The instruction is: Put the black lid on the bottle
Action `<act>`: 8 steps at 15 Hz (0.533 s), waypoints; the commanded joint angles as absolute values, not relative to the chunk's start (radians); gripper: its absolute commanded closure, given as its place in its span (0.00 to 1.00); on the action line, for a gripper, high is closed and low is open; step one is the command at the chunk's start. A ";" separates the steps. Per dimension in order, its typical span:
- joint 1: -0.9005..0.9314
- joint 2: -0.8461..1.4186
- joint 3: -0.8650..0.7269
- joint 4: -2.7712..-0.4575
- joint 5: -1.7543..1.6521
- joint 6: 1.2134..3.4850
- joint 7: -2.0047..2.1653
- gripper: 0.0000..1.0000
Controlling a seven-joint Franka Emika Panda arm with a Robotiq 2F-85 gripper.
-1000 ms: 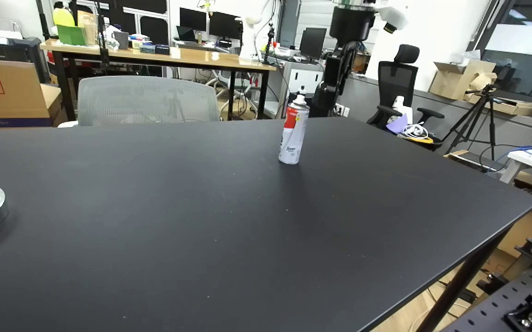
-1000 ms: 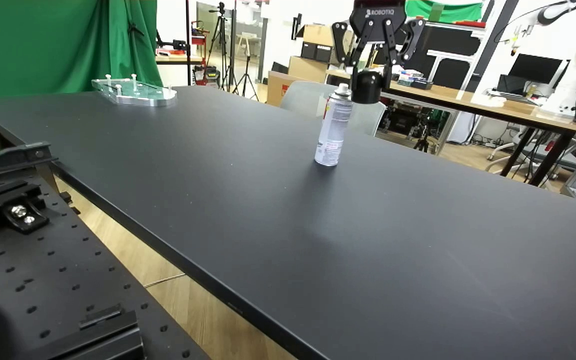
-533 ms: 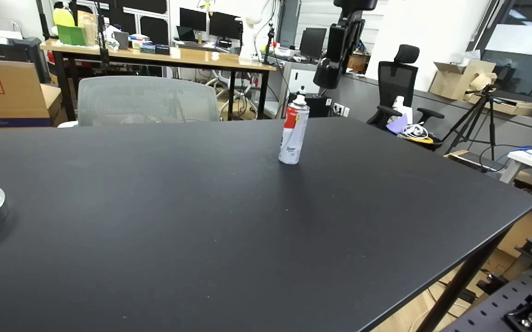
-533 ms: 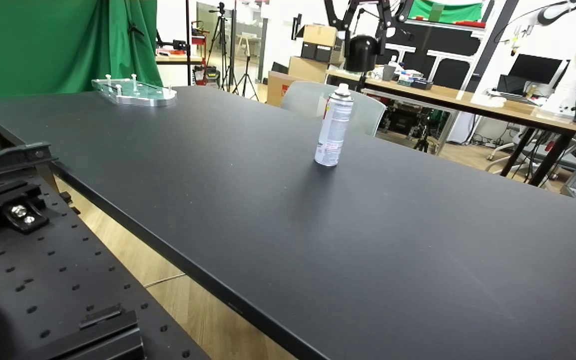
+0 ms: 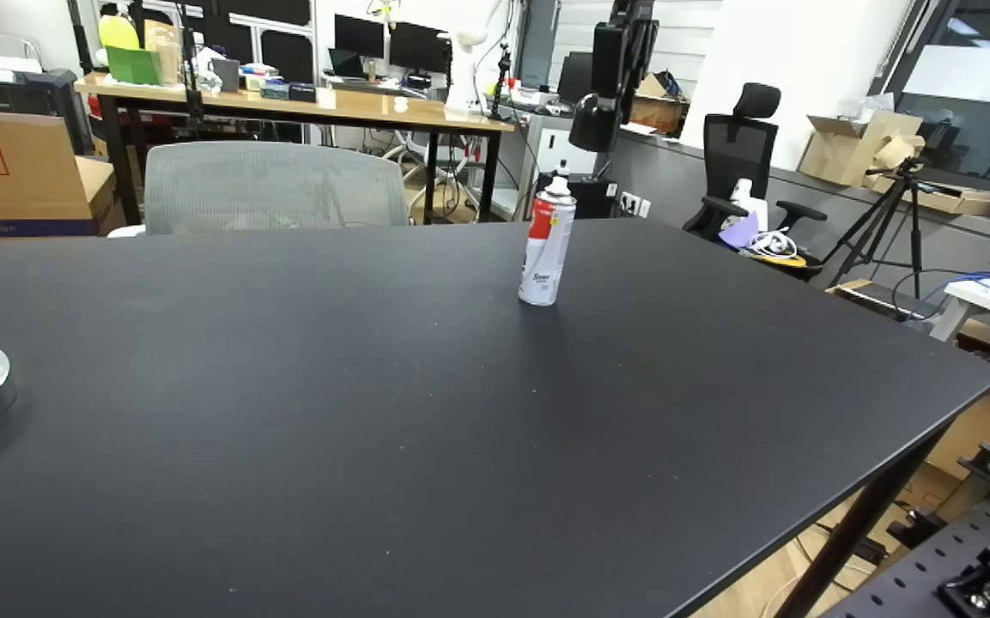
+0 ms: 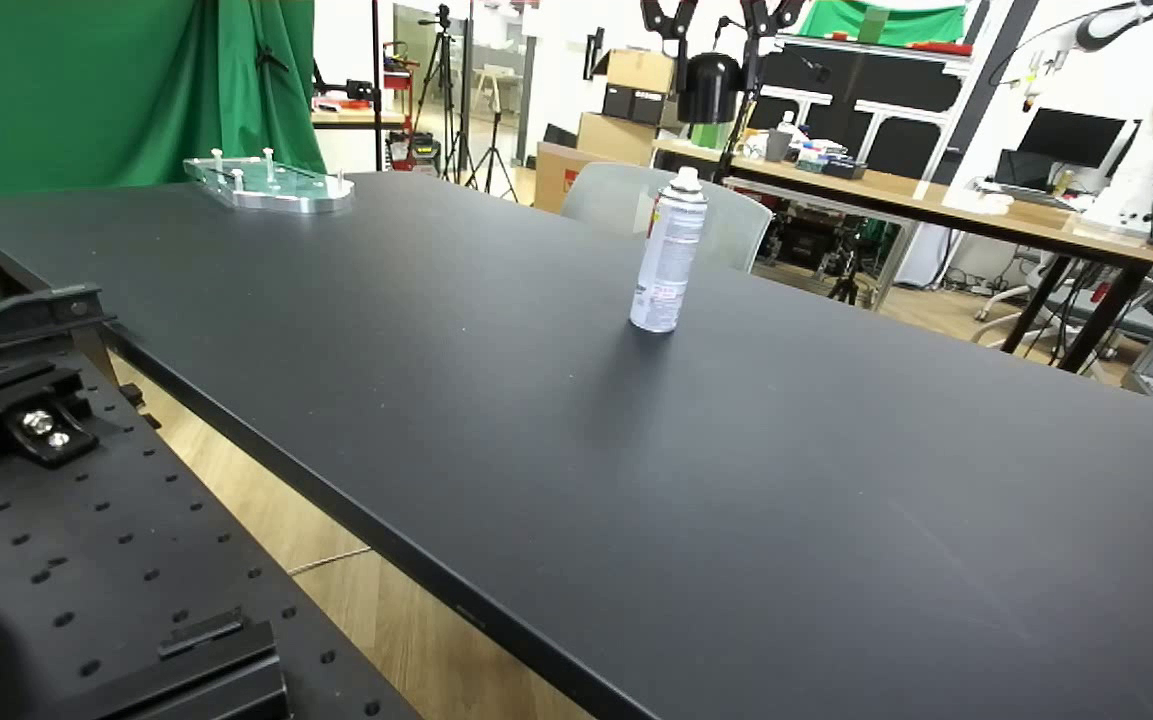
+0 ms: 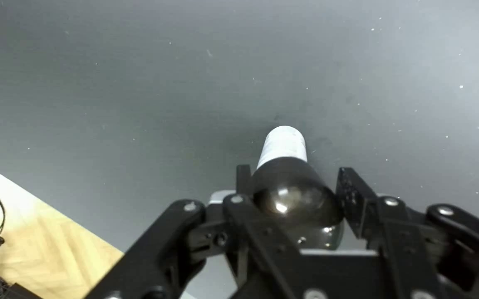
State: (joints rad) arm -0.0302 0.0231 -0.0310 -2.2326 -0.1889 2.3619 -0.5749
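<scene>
Black in the wrist view, the lid (image 7: 295,198) is clasped by the end effector (image 7: 295,182), whose fingers (image 7: 353,199) are partly spread, one on either side. In an exterior view, the end effector points down, cropped at the top, above and right of the upright bottle (image 5: 548,249). In an exterior view, the bottle stands toward the far side of the worktop (image 6: 436,400), the lid above, apart.

on the dark table (image 6: 496,420) the bottle (image 6: 669,255) stands upright; well apart from it, a metal-edged plate (image 6: 291,204) with white pegs (image 6: 269,164); around the bottle, pale specks (image 5: 534,390).
</scene>
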 commanded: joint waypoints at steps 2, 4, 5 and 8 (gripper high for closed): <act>-0.033 0.108 -0.025 -2.107 -0.156 2.279 -0.583 0.71; -0.037 0.144 -0.022 -2.074 -0.146 2.265 -0.597 0.71; -0.039 0.162 -0.020 -2.060 -0.139 2.259 -0.606 0.71; -0.046 0.210 -0.015 -2.027 -0.122 2.254 -0.634 0.71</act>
State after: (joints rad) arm -0.0303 0.1572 -0.0296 -2.0915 -0.1425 2.2892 -0.6069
